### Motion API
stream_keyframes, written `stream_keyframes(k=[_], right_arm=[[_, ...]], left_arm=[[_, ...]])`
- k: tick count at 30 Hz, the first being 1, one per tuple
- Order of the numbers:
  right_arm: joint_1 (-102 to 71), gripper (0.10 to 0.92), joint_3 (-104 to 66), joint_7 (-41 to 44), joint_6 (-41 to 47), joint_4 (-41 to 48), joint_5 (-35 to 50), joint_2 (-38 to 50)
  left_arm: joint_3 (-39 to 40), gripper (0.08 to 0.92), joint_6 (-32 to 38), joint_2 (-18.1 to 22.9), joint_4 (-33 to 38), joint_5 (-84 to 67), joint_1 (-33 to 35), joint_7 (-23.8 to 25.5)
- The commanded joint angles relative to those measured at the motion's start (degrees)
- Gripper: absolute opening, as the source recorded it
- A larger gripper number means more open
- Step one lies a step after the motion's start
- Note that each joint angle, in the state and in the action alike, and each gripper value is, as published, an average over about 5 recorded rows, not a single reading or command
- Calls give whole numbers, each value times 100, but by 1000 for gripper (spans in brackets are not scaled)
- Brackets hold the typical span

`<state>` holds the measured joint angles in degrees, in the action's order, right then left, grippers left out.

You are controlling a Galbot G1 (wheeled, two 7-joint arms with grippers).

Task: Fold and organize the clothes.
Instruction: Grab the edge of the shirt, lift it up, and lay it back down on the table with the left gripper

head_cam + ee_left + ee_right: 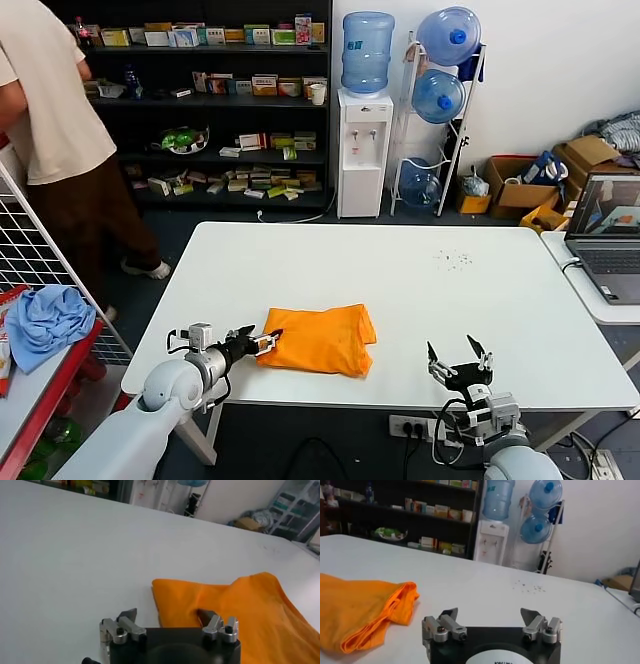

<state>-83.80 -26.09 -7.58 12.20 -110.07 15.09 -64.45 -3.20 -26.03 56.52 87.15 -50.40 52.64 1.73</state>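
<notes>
Head view shows me the folded orange T-shirt (318, 340) near the bench's (420, 280) front edge. My left gripper (262, 343) has its jaws apart, straddling the shirt's near corner. My right gripper (459, 360) waits well clear, jaws apart.

Shirt (360, 610) lettering hidden, left edge visible.

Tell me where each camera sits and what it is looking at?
Head view: on the robot's head, looking down at the white table; shows both arms, left gripper and right gripper.
Left wrist view: on the left arm, facing the orange T-shirt; its open left gripper straddles the shirt's corner.
Right wrist view: on the right arm, looking across the table; its right gripper is open, empty.
All three share the T-shirt.
</notes>
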Motion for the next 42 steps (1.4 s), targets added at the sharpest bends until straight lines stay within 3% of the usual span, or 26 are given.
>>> stream_keyframes(k=[1, 17, 24, 31, 42], right_arm=[[2, 823, -4, -7, 15, -27, 7, 4], [-73, 823, -5, -30, 31, -176, 0, 2], [19, 823, 109, -60, 58, -200, -4, -1], [268, 823, 354, -83, 93, -71, -60, -33], [548, 823, 579, -81, 104, 37, -4, -54]], left_arm=[[25, 776, -155, -5, -119, -45, -32, 172], [-52, 317, 70, 45, 337, -75, 181, -160], [-327, 136, 107, -418, 660, -130, 336, -538], [-722, 124, -114, -1364, 750, 128, 372, -952], [-838, 124, 172, -2498, -344, 1351, 263, -570]])
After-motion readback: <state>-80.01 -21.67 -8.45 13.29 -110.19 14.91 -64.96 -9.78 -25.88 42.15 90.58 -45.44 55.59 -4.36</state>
